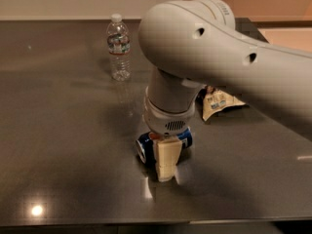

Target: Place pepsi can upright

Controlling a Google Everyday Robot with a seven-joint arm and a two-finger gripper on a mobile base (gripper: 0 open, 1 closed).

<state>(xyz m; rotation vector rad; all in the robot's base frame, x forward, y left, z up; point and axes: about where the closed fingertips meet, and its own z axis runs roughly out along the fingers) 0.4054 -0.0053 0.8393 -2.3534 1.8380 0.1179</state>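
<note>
The pepsi can point(144, 148) is dark blue with a silver end and lies on its side on the dark table point(63, 145), its end facing left. My gripper point(165, 156) hangs straight down from the big white arm point(204, 48) and is right at the can, its cream-coloured tip covering the can's middle from the front. A bit of blue can shows to the right of the gripper. The far side of the can is hidden behind it.
A clear plastic water bottle point(118, 47) stands upright at the back left. A crumpled snack bag point(219, 103) lies to the right behind the arm. The table's front edge runs well below the can.
</note>
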